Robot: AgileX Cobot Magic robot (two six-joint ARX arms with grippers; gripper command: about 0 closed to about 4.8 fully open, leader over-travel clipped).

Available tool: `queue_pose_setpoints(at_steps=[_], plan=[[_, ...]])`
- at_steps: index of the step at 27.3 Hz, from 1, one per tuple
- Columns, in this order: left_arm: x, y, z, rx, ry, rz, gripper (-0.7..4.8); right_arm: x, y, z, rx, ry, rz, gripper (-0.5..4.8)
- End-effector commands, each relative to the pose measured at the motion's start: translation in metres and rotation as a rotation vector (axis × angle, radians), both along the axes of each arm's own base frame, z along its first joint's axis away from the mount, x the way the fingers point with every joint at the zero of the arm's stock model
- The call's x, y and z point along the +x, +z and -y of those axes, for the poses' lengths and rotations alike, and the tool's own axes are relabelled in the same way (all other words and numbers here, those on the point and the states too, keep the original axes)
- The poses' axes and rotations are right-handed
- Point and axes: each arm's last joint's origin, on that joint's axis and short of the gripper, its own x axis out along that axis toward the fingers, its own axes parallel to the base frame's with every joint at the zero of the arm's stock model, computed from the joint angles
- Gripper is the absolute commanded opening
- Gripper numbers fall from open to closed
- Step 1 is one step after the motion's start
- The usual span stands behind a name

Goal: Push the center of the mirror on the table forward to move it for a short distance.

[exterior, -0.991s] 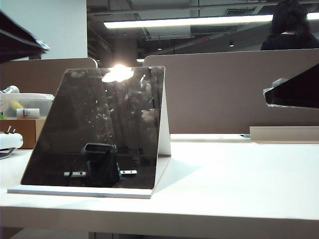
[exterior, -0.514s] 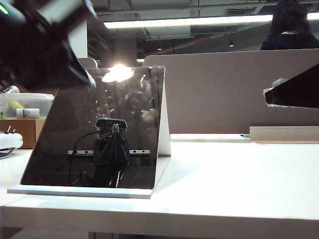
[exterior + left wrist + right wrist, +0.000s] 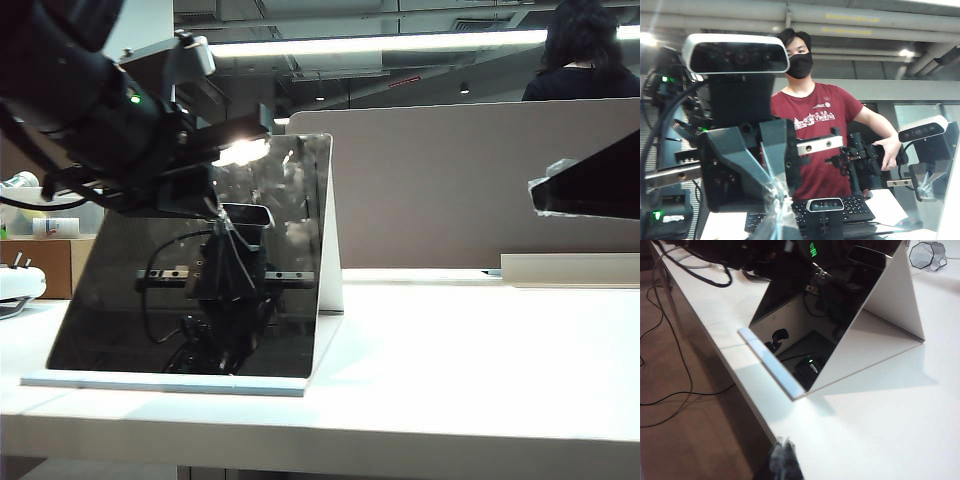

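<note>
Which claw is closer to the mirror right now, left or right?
Left. The left claw is right at the mirror face, near its upper middle. The right claw hangs well off to the mirror's right, above the table.

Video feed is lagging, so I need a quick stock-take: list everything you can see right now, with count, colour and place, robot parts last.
mirror: one, dark reflective panel on a white folded stand, left part of the table, near its front edge.
table: one, white.
divider panels: brown, behind the table.
cardboard box: one, brown, far left.
clear container: one, on the box.
left gripper: dark, at the mirror's upper face; contact and jaws unclear.
right gripper: dark, right of the mirror above the table edge; jaws unclear.
</note>
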Motion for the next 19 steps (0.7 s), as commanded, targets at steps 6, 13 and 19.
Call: queue_pose_setpoints(at_steps=[6,13,19], plan=[[0.050,-0.002,-0.004,-0.009,0.044,-0.022,-0.05,0.000,0.000,0.000,0.009,0.000,0.005,-0.05],[0.105,-0.004,0.004,0.001,0.044,-0.014,-0.05,0.000,0.000,0.000,0.009,0.000,0.005,-0.05],[0.159,-0.018,0.033,0.032,0.034,0.007,-0.05,0.004,-0.001,0.002,0.003,-0.047,0.001,-0.05]])
